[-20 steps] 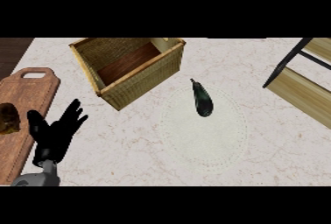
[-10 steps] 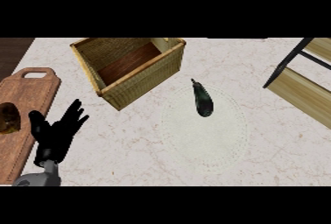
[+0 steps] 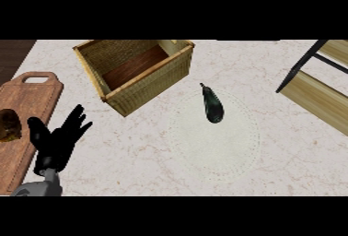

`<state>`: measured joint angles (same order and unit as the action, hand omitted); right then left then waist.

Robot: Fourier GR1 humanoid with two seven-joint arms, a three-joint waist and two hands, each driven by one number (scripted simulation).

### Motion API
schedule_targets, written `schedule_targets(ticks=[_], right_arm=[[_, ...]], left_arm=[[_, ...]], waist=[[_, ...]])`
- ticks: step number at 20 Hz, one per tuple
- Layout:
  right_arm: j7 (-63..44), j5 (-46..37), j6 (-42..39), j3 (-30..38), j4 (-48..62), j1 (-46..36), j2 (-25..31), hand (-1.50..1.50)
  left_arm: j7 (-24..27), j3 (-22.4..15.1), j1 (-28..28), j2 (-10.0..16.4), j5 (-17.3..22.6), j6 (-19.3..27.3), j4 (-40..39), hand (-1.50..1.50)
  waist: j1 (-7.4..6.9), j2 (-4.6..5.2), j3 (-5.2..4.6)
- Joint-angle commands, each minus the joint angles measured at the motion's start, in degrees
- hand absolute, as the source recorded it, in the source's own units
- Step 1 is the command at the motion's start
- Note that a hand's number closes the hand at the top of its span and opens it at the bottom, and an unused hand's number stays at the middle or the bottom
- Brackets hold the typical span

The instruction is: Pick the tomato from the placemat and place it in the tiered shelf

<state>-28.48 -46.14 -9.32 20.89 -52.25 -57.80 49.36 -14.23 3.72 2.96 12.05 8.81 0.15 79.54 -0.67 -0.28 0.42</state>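
Left hand point(image 3: 58, 143) low over bench point(image 3: 136, 154), fingers point(image 3: 76, 119) spread, holding nothing. Wooden board point(image 3: 31, 103) just left of fingers, brown lump point(image 3: 8, 124) on it. Well right of fingers: pale placemat point(image 3: 217, 147), dark long vegetable point(image 3: 212, 106) on its far part, long axis near-to-far, thin stem end pointing away, slightly left. Wicker basket point(image 3: 153, 87) beyond fingers, near vegetable's left. Tiered shelf point(image 3: 319, 90) far right.

A wicker basket point(image 3: 153, 87) stands beside a cutting board point(image 3: 34, 106) bearing a brown lump point(image 3: 8, 124).
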Motion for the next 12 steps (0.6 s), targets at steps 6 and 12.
schedule_targets(ticks=[6, 12], right_arm=[[-3.19, 4.00, 11.61, 8.21, 1.07, -1.65, -1.69, -1.50], [-2.73, 10.83, 13.42, 14.02, -1.18, -3.21, -1.51, -1.50]], left_arm=[[-3.42, -0.53, -0.67, -0.22, -0.38, -0.17, -0.96, 0.00], [-4.06, -1.68, -2.95, -2.06, -2.03, 2.38, 1.85, 0.00]], waist=[[0.06, 0.41, -0.39], [0.41, 0.15, -0.38]])
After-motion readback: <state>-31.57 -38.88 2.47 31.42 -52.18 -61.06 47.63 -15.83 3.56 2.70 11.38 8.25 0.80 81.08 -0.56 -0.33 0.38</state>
